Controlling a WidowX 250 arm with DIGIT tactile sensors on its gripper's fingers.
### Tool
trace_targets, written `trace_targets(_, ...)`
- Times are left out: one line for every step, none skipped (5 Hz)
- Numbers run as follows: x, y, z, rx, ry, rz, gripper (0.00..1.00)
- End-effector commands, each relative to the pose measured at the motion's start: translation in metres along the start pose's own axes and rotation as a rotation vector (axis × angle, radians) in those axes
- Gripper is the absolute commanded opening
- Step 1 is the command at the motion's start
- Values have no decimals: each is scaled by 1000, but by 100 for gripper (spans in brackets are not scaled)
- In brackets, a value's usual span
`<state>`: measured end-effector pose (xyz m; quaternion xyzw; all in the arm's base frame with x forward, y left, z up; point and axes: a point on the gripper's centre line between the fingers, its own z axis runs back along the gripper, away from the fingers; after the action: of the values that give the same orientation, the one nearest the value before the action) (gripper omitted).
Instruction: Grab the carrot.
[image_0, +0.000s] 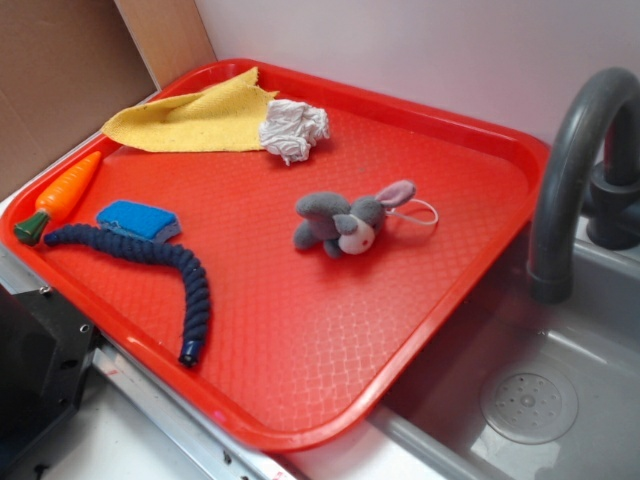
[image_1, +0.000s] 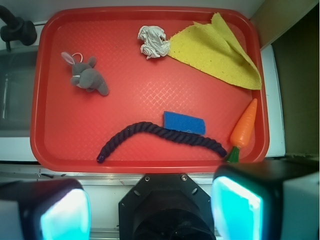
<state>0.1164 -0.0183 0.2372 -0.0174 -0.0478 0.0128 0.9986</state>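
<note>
- The gripper (image_1: 150, 210) hangs back off the near edge of the red tray (image_1: 45, 90), and in the wrist view its two fingers (image_1: 235, 207) sit wide apart with nothing between them, pads glowing teal-ish. It doesn't show in the exterior view.
- The carrot (image_1: 244, 129) is the closest thing to it: lying flat inside the tray, tucked along the tray's side rim by the near corner, green top (image_1: 232, 154) toward the tray's near edge, orange tip aimed at the far end. Nothing is touching it from above.
- Right by the carrot's green end is one tip of the dark blue rope (image_1: 160, 134), which curves along the near part of the tray. Can't tell if they actually touch.
- A small blue block (image_1: 184, 122) sits against the rope on its far side, just beside the carrot's middle.
- Further up the tray on the carrot's side, a yellow cloth (image_1: 215, 50) is spread into the far corner, with a crumpled white wad (image_1: 152, 41) touching its edge.
- A little grey plush bunny (image_1: 86, 76) lies on the opposite half of the tray, well apart from the carrot.
- Beyond the tray on the bunny's side there's a grey sink (image_0: 560, 400) with a dark faucet (image_0: 575, 150).
</note>
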Motion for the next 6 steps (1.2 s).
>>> trace_targets(0,0,0,0,0,0,100)
trace_targets(1,9,-3,-33,-68,68,100)
trace_targets(-3,26,-6,-42,-113,180,100)
trace_targets(-9,42,-14,-30,-138,261,100)
trace_targets(-20,60,-33,16,-115,363,100)
trace_targets(-28,71,-54,23,-100,408,100)
